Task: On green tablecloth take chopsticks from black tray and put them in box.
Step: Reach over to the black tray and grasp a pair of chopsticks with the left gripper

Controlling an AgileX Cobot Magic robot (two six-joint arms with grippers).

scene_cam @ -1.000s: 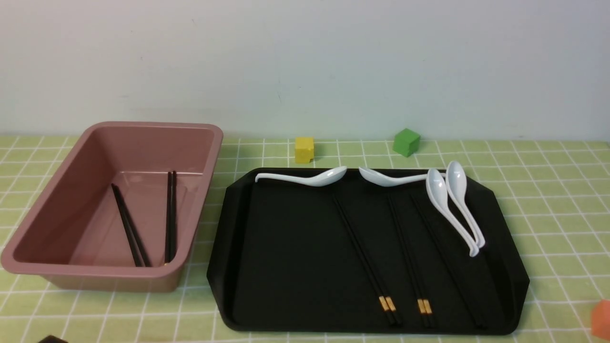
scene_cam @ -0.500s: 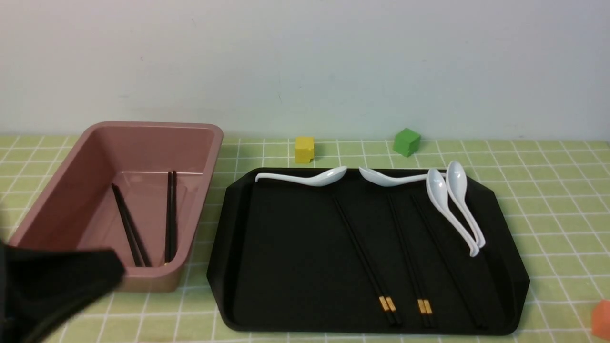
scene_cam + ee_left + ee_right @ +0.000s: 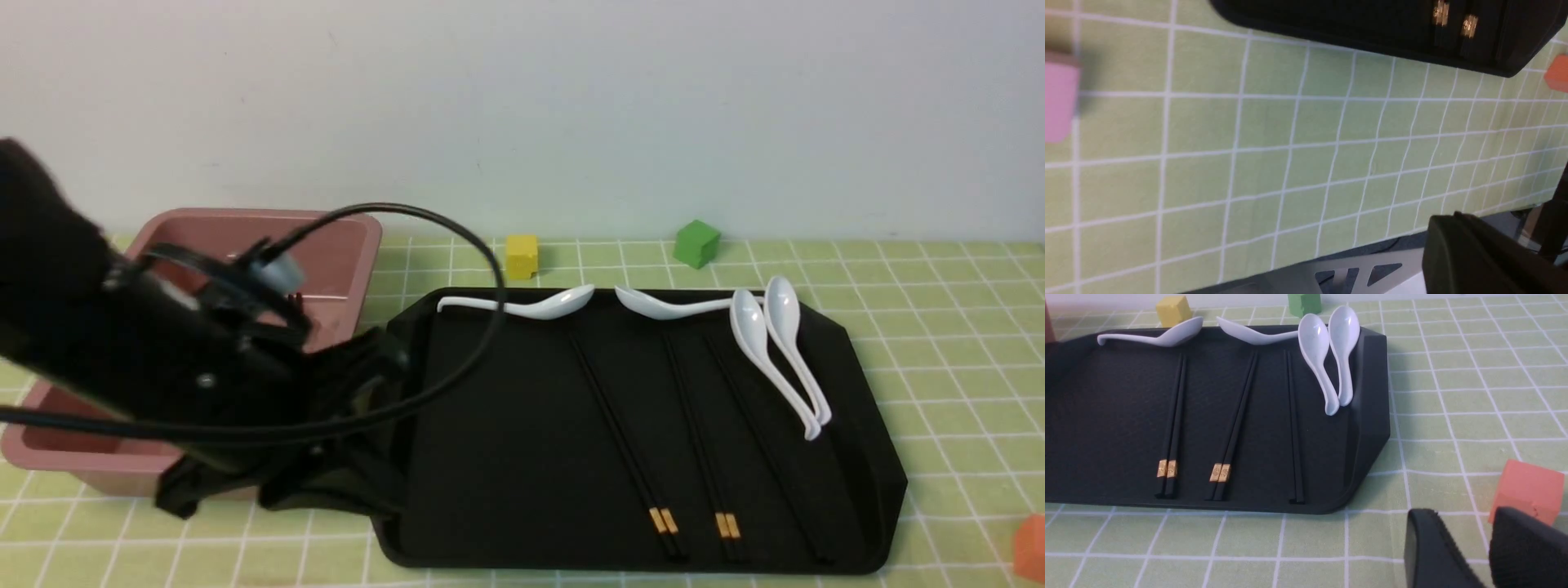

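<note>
Three pairs of black chopsticks point(image 3: 624, 441) lie front to back on the black tray point(image 3: 490, 457), two with gold bands near the front; the right wrist view shows them too point(image 3: 1173, 416). The pink box point(image 3: 343, 245) stands left of the tray, and my left arm hides most of it and whatever is inside. My left gripper point(image 3: 212, 494) hangs well above the table before the box and the tray's left end. In the left wrist view its fingers point(image 3: 1447, 222) are pressed together, holding nothing. My right gripper point(image 3: 1464, 516) is open and empty over the green tablecloth point(image 3: 1453, 416), off the tray's front right corner.
Several white spoons point(image 3: 775, 351) lie along the tray's back and right side. A yellow cube point(image 3: 521, 256) and a green cube point(image 3: 695, 242) sit behind the tray. An orange cube point(image 3: 1527, 486) lies just past my right fingers. A pink block point(image 3: 1057, 102) rests near the table's front edge.
My left arm has swung up from the bottom left corner and now covers the box and the tray's left end. Its gripper has gone from partly open to shut. Nothing on the tray moved.
</note>
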